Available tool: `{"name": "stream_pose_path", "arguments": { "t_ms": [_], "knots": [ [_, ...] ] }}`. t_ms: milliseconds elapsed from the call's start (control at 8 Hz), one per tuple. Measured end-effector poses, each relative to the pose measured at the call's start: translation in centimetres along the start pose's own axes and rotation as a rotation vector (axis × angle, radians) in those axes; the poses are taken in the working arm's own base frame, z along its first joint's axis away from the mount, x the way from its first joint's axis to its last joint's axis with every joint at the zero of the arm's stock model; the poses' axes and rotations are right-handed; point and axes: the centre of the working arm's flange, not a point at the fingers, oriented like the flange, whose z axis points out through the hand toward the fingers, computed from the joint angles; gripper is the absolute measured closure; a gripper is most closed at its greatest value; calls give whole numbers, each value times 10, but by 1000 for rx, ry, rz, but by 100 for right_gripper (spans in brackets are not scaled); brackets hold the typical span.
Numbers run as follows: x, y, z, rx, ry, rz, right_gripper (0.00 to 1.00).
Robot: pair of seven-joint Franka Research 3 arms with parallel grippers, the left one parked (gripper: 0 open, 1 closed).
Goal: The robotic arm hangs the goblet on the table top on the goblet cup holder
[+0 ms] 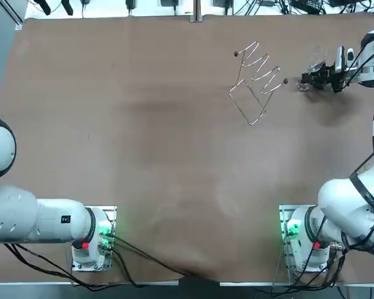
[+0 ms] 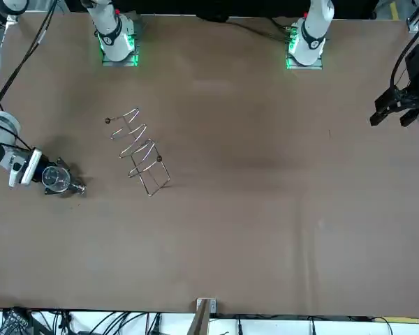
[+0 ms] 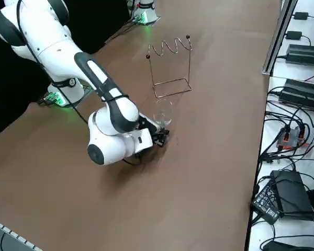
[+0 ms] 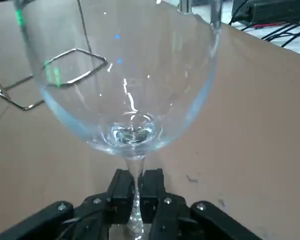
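A clear glass goblet stands upright at the far right of the table, seen also as the goblet, the goblet and the goblet. My right gripper is shut on its thin stem, low over the table; the same gripper reaches in from the right edge. The wire goblet holder stands a short way left of the glass, with a zigzag top rail and a rectangular foot; the holder is bare. The holder's foot shows through the bowl.
The brown table spreads wide to the left of the holder. Its far edge runs beyond the goblet, with cables and power boxes on the bench beyond.
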Motion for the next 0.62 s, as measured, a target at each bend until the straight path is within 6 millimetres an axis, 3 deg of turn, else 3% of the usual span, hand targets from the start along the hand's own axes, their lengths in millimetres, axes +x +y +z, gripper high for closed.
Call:
{"name": "stream_pose_path", "arguments": {
  "t_ms": [250, 625],
  "knots": [
    [11, 5, -7, -8, -36, -28, 88],
    [48, 16, -18, -18, -99, -70, 88]
  ]
}}
